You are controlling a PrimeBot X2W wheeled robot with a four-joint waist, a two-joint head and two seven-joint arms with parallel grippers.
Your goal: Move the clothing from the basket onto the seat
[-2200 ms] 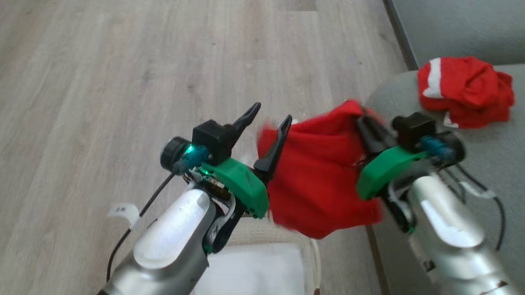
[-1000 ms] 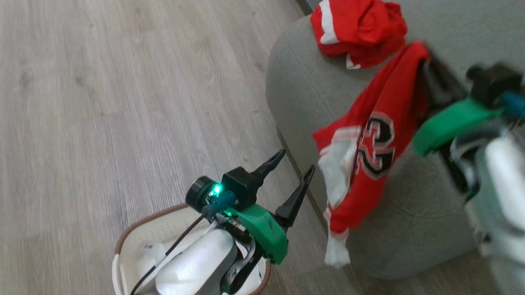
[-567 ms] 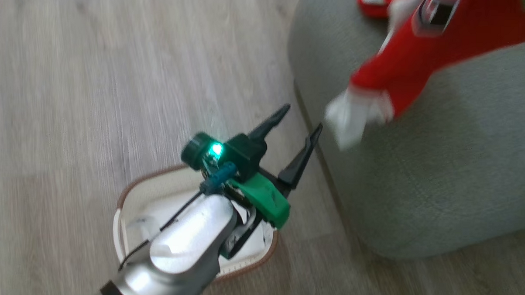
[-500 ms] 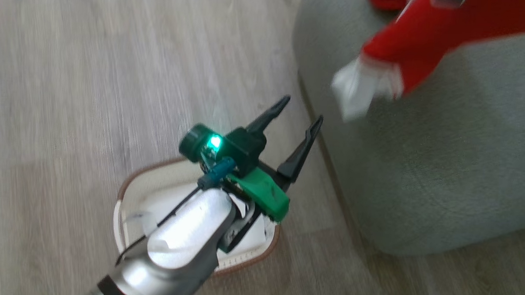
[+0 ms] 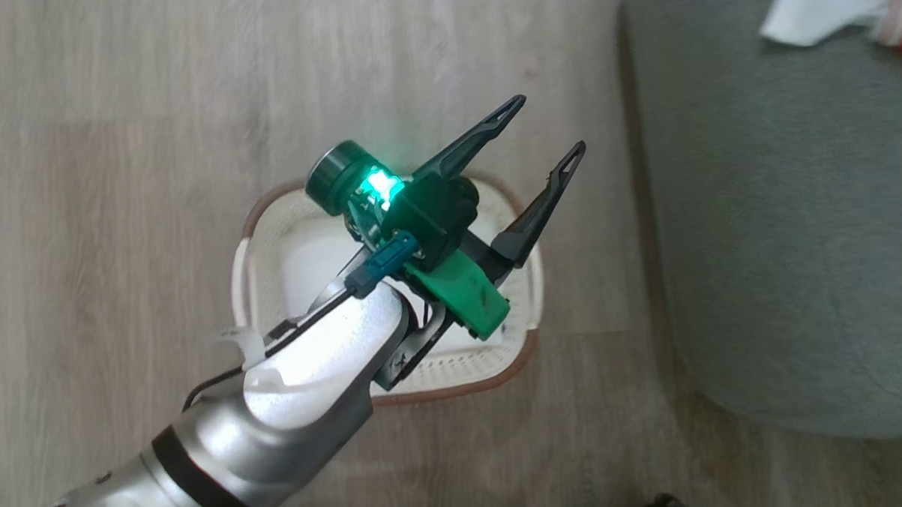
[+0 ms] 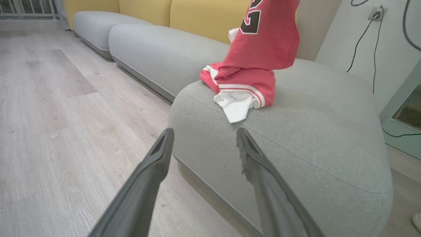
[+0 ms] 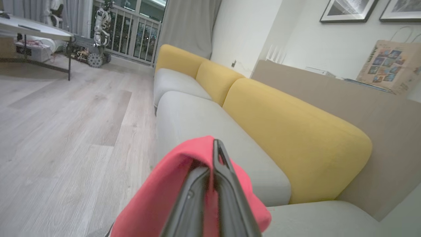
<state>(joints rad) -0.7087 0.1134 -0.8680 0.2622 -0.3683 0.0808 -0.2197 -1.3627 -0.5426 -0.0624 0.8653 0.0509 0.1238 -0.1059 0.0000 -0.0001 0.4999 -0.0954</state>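
- Head view: the basket (image 5: 454, 392) stands on the wood floor just beside the seat (image 5: 781, 257). Its inside shows white, with no red cloth in the parts not hidden by the left arm. The left gripper (image 5: 549, 123) hangs over it with its two fingers spread wide and nothing between them. A white and red scrap of the clothing (image 5: 812, 22) lies on the seat at the top right corner. Count: one basket, one seat cushion, one gripper.
- Left wrist view: the red jersey (image 6: 263, 42), with part of its black-and-white number showing, hangs from above. Its striped hem and a white piece are bunched on top of the seat near the front edge. I cannot tell whether a second garment lies under that bunch. Count: one jersey for certain.
- Right wrist view: the right gripper (image 7: 213, 158) is closed tight on a fold of the red jersey, which drapes over both fingers above the grey cushions. Count: three yellow back cushions (image 7: 296, 131).
- Judgement: the task looks nearly done. The basket seems emptied, and what is left is to lower and let go of this jersey on the seat.
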